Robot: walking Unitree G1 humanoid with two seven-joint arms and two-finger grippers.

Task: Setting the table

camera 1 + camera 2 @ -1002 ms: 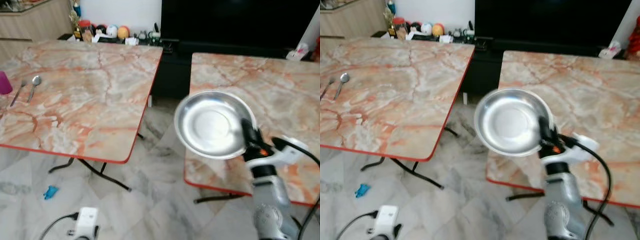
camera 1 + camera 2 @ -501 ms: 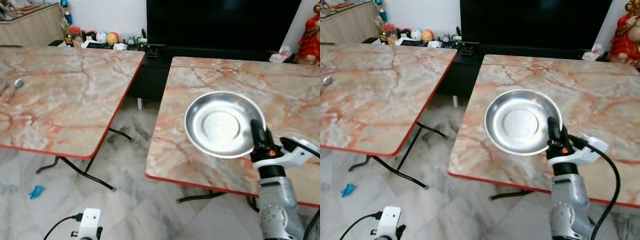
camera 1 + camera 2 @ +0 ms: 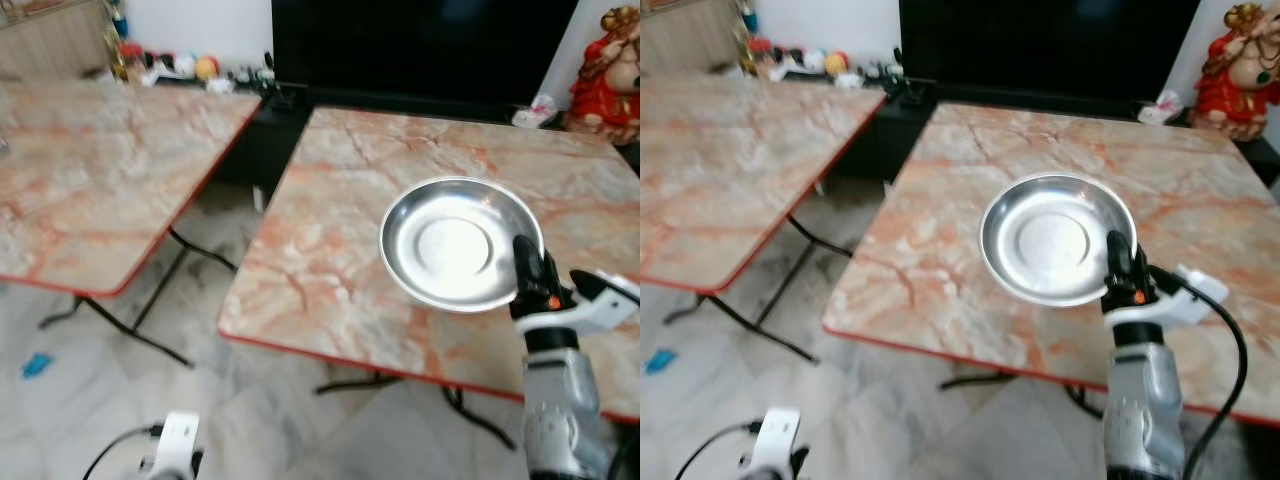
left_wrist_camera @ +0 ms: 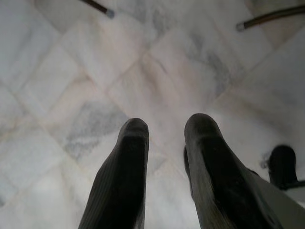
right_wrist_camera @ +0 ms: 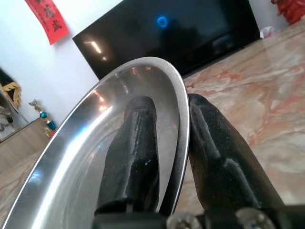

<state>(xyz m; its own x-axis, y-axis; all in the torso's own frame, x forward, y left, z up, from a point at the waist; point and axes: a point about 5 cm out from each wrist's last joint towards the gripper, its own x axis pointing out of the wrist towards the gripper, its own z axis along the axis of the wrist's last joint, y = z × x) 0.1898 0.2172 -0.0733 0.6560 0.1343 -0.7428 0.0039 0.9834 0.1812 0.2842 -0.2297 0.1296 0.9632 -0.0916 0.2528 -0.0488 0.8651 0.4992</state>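
Note:
A round steel plate (image 3: 455,240) hangs tilted above the near right part of the right marble table (image 3: 320,290). My right gripper (image 3: 530,272) is shut on the plate's right rim. In the right wrist view one black finger (image 5: 136,152) lies inside the plate (image 5: 81,152) and the other finger (image 5: 219,152) presses on its outside. My left gripper (image 4: 166,129) hangs low over the white floor tiles, open, with nothing between its fingers.
A second marble table (image 3: 100,190) stands to the left, with a gap of floor between the two. A black TV (image 3: 420,50) on a dark stand lies behind them. A red statue (image 3: 605,60) stands at the far right. A small blue object (image 3: 35,365) lies on the floor.
The view has swung right and closer to the right table. The plate, first over the gap and that table's left edge, now hangs further in. My right gripper keeps its hold.

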